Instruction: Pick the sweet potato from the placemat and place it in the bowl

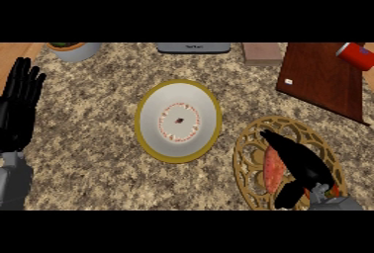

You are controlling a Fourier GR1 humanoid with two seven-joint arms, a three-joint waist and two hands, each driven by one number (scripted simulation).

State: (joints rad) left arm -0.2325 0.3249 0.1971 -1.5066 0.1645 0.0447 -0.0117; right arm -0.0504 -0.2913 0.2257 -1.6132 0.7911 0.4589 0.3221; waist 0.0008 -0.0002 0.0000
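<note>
From up by the head, looking down, the right hand lies over the gold openwork placemat at the lower right of the speckled table. The sweet potato is on that placemat, a reddish-orange length showing along the hand's left side. The fingers reach up past its far end and the thumb curls down near its lower end, so the hand is closing around it, though much of the contact is hidden under the black palm. The bowl, white with a gold rim, sits near the middle of the table, just to the left of the placemat and apart from it. The left hand rests at the left edge, fingers straight and pointing up, holding nothing.
</note>
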